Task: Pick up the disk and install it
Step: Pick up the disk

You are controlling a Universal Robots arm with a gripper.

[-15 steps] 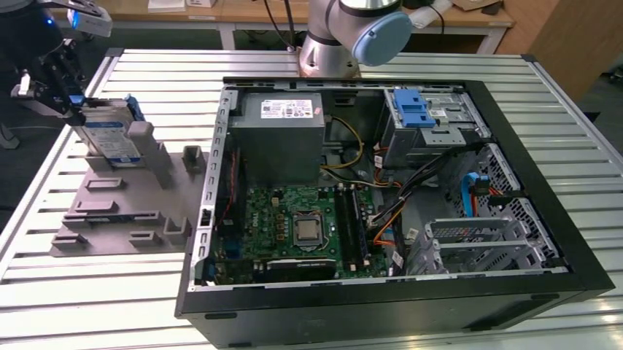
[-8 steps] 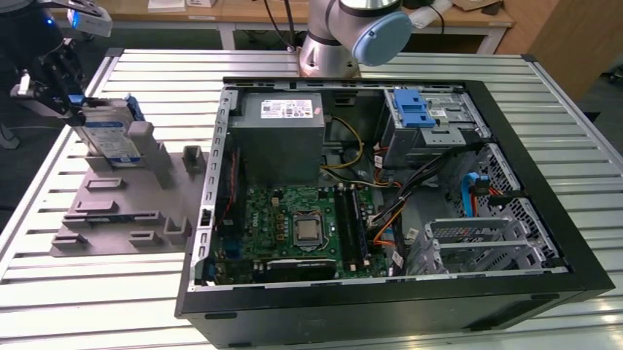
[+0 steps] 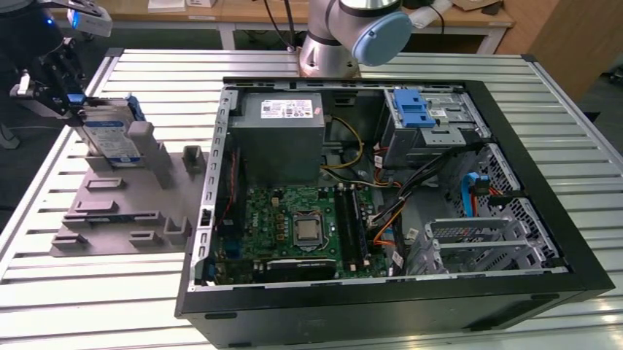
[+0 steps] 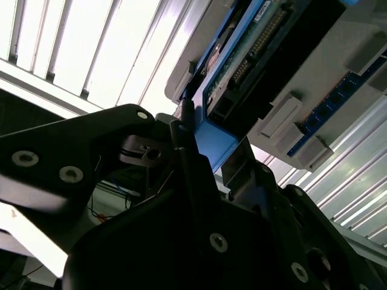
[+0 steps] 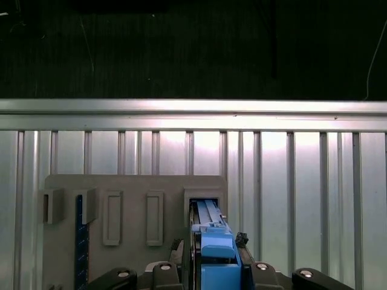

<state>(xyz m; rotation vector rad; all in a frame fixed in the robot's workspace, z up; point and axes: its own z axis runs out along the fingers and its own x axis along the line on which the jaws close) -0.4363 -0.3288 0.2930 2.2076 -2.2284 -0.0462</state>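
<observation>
Fingers (image 4: 184, 145) of the gripper (image 3: 76, 109) close on the blue end tab of the disk (image 3: 109, 137) at the exterior view's far left. In the second wrist view they sit on either side of that tab, pressed against it. The disk stands on edge in a slot at the far end of a grey slotted fixture (image 3: 127, 211), its white-and-blue label facing the exterior camera. Whether it is fully seated in the slot or lifted a little is hard to say from these angles. In the first wrist view the blue tab lies between the two finger bases, with the drive's silver edge running away from it into the fixture's slot. The fixture lies flat on a slatted metal table (image 3: 117, 292), just beside the black computer case (image 3: 389, 321), which lies open on its side. Inside the case, a grey power supply (image 3: 282, 138) sits above the green motherboard (image 3: 292, 226). Further towards the exterior view's right is a metal drive cage (image 3: 433, 127) with a blue latch (image 3: 413, 109) on top. The arm's base (image 3: 336, 44) rises behind the case.
</observation>
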